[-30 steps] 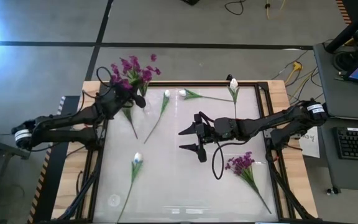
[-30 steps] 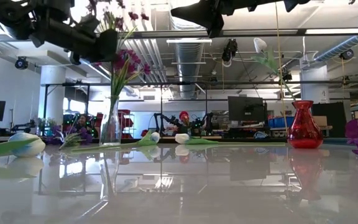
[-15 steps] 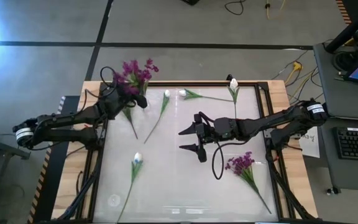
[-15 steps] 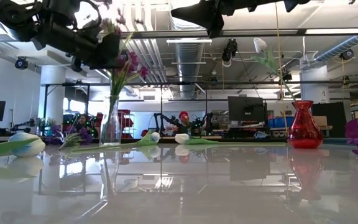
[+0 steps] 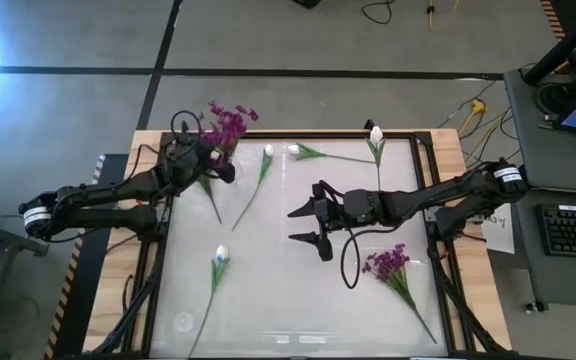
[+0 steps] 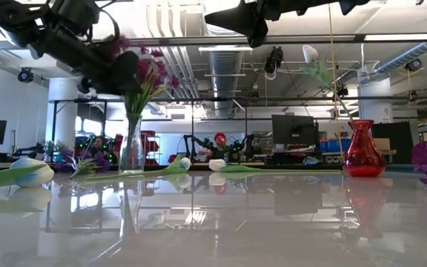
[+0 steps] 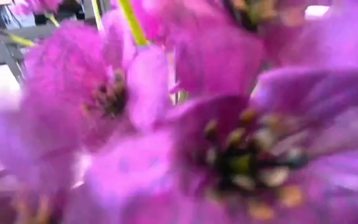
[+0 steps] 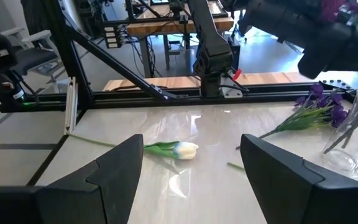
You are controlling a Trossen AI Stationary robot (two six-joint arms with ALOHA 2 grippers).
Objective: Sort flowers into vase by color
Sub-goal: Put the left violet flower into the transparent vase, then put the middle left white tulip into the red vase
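A purple flower bunch [image 5: 226,125] stands in the clear vase [image 6: 132,148] at the table's far left, its stems down the neck. My left gripper [image 5: 213,163] is right at the bunch, above the vase. Blossoms [image 7: 216,143] fill the left wrist view and hide the gripper, so I cannot tell whether it touches them. My right gripper [image 5: 303,225] hangs open above the table's middle, with nothing in it. White tulips [image 5: 269,152] [image 5: 293,150] [image 5: 221,255] lie on the table. Another white tulip [image 6: 310,53] stands in the red vase [image 6: 365,148]. A second purple bunch [image 5: 388,265] lies near right.
A purple sprig [image 8: 316,112] lies on the table beside the clear vase. A raised black frame [image 5: 423,180] runs around the glossy table top. A desk with a keyboard [image 5: 573,230] stands beyond the table's right edge. There is bare table [image 5: 298,310] along the near edge.
My left gripper has tipped downward and sunk a little over the clear vase. The purple bunch has gone down with it. Its blossoms now sit lower and closer above the vase's neck, and the bunch stands more upright.
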